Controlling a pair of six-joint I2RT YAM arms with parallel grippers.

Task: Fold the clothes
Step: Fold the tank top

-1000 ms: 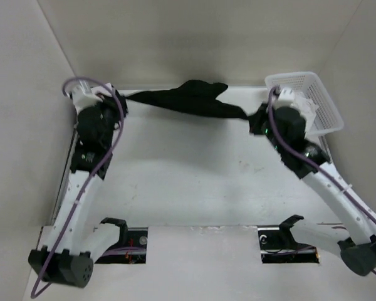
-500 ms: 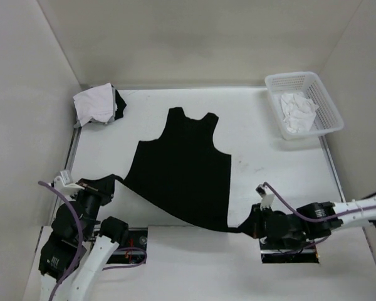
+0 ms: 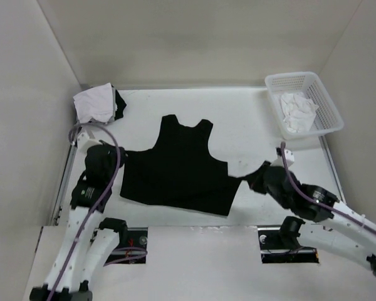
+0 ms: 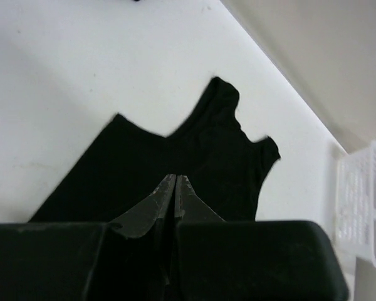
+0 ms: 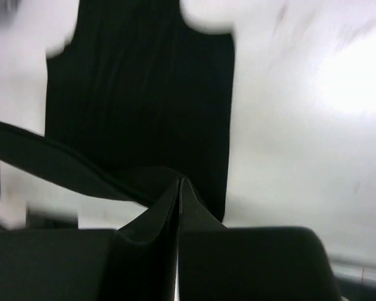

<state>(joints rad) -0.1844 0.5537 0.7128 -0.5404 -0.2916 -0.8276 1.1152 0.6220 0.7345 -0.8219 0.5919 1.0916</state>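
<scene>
Black sleeveless top (image 3: 178, 169) lies on the white table (image 3: 250, 125) in the overhead view, straps toward the far wall, a side corner pinched in each of the closed left gripper (image 3: 121, 153) and right gripper (image 3: 245, 180). More clothes (image 3: 97, 105) are heaped far left, and a white garment (image 3: 297, 110) sits in the basket (image 3: 329, 94). Both wrist views show jaws pressed together on black fabric.

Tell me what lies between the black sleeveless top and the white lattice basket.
Nothing but bare white tabletop: no object sits between the black top and the basket. The top external view shows this.
</scene>
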